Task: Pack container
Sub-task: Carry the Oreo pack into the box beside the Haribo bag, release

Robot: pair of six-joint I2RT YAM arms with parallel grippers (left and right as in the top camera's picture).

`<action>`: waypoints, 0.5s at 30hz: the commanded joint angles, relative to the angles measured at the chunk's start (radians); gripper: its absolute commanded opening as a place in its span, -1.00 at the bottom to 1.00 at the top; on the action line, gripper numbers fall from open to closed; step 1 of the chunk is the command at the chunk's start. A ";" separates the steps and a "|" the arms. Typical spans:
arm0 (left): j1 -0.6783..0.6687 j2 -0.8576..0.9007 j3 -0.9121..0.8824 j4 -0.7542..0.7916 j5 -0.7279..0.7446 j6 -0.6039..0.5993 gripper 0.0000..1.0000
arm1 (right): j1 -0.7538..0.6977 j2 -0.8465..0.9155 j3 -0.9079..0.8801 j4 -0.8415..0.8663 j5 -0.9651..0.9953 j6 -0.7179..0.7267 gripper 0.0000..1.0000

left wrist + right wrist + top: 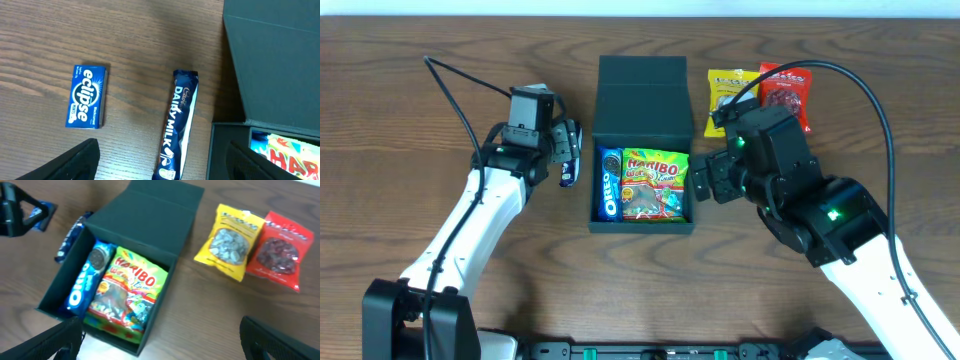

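Note:
The dark teal container point(642, 227) stands open at the table's middle with its flap lid point(642, 95) laid back. Inside lie an Oreo pack point(610, 184) and a Haribo bag point(655, 183). My left gripper point(567, 152) is open and empty just left of the container, above a Dairy Milk bar point(179, 125). A blue Eclipse mints box point(86, 96) lies further left. My right gripper point(706, 178) is open and empty at the container's right side. The right wrist view shows the container point(150, 215), a yellow snack packet point(230, 240) and a red snack packet point(279, 250).
The yellow packet point(728, 97) and the red packet point(786, 95) lie side by side on the wooden table, to the right of the lid. Black cables arch over both arms. The Eclipse box is hidden under my left arm in the overhead view.

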 commanded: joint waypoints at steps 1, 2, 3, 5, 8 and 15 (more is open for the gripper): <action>0.004 0.005 0.023 -0.004 0.026 0.014 0.63 | -0.008 0.000 0.011 -0.001 -0.049 -0.014 0.99; 0.004 0.005 0.023 -0.004 0.033 0.014 0.63 | -0.008 0.000 0.011 0.009 -0.048 -0.014 0.99; 0.004 0.005 0.023 -0.006 0.032 0.014 0.64 | -0.008 0.000 0.011 0.034 -0.046 -0.014 0.99; 0.004 0.005 0.023 -0.012 0.032 0.014 0.64 | -0.008 0.000 0.011 0.067 -0.045 -0.014 0.98; 0.004 0.005 0.023 -0.025 0.032 0.014 0.64 | -0.011 0.003 0.011 0.103 -0.005 -0.014 0.99; 0.004 0.005 0.023 -0.030 0.032 0.014 0.65 | -0.104 0.094 0.011 0.201 0.079 -0.015 0.98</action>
